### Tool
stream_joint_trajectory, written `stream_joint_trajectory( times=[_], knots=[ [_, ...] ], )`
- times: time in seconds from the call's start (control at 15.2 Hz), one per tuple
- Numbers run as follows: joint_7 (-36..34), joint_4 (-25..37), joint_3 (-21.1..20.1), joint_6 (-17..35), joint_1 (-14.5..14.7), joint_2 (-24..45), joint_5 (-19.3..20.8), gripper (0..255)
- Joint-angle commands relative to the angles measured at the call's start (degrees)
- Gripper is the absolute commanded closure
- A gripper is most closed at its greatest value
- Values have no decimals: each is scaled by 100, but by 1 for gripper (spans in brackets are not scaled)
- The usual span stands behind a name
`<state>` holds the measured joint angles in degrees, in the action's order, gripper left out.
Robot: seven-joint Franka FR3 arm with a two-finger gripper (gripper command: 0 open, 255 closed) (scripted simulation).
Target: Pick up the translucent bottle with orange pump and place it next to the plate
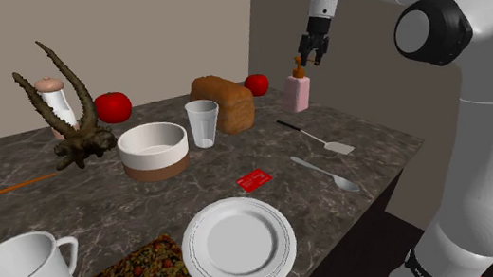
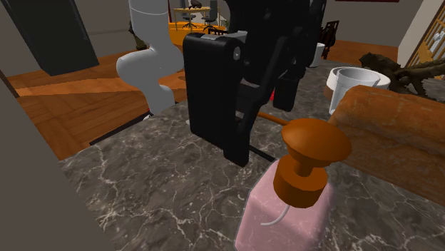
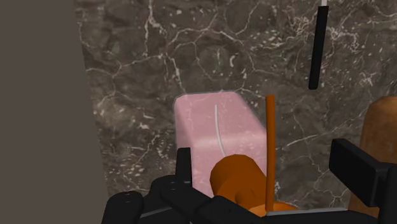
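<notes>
Pink bottle (image 2: 282, 214) with orange pump (image 2: 310, 153) stands upright on the dark counter (image 1: 369, 138), upper right of centre in the shoulder view, well apart from the white plate (image 1: 239, 243). Pincer (image 1: 311, 57) hangs over the pump, fingers (image 3: 357, 173) spread wide.

The glossy white arm (image 1: 489, 105) of rounded links has dark grey joints, a black band with pale lettering, and a blocky all-black two-finger gripper (image 1: 311, 58).

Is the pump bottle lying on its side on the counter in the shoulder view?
No, the pink bottle stands upright on the dark veined counter, with its orange pump on top.
</notes>
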<state>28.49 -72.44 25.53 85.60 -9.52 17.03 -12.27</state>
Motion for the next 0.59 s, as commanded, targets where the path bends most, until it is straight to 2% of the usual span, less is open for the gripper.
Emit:
stream_joint_trajectory(
  times=[0.0, 0.2, 0.26, 0.53],
  knots=[
    [-1, -14, -1, 12, 3, -5, 2, 0],
    [-1, -13, 0, 10, 3, -5, 2, 0],
    [-1, -13, 0, 10, 3, -5, 2, 255],
    [-1, -13, 0, 10, 3, -5, 2, 255]
  ],
)
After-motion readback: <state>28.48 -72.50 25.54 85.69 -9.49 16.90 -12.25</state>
